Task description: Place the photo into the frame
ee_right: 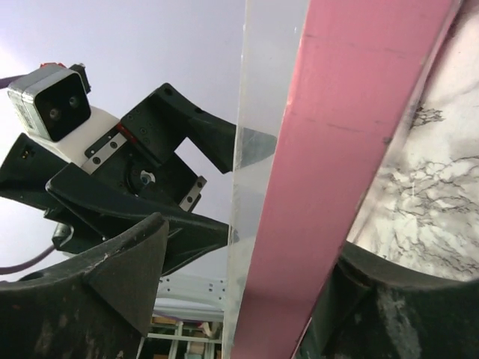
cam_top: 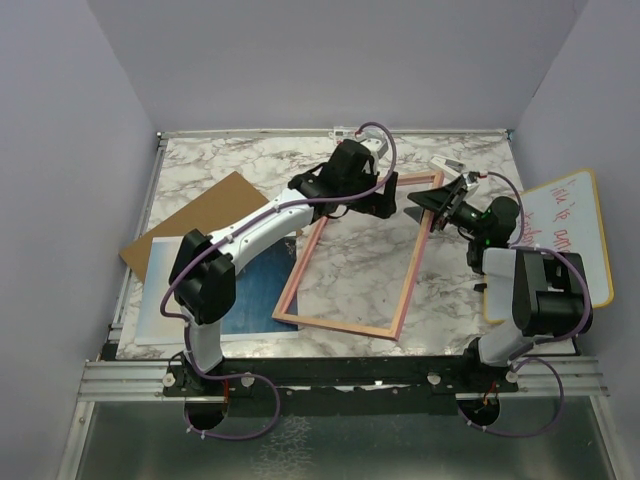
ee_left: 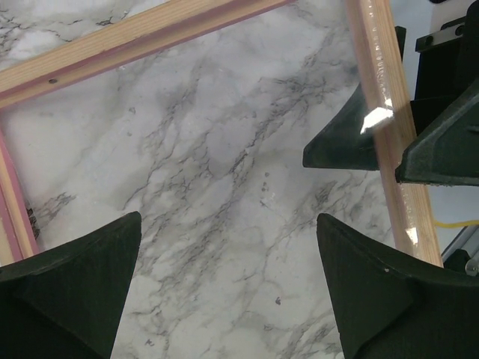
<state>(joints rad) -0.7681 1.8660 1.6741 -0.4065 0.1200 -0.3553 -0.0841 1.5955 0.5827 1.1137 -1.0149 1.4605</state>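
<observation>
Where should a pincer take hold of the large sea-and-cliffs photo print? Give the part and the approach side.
The large sea-and-cliffs photo print lies flat, its right edge meeting the pink wooden picture frame, the brown board at its far edge. Likely grip the bare near-left corner, coming from the left.

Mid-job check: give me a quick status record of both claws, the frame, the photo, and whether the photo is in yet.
left claw: open, empty, above the pane of the frame
right claw: straddles the frame's far-right rail; opening, not clamped
frame: tilted, right side raised, marble showing through the pane
photo: by the frame's left rail, not inserted
other: brown board behind the photo; whiteboard at right
</observation>
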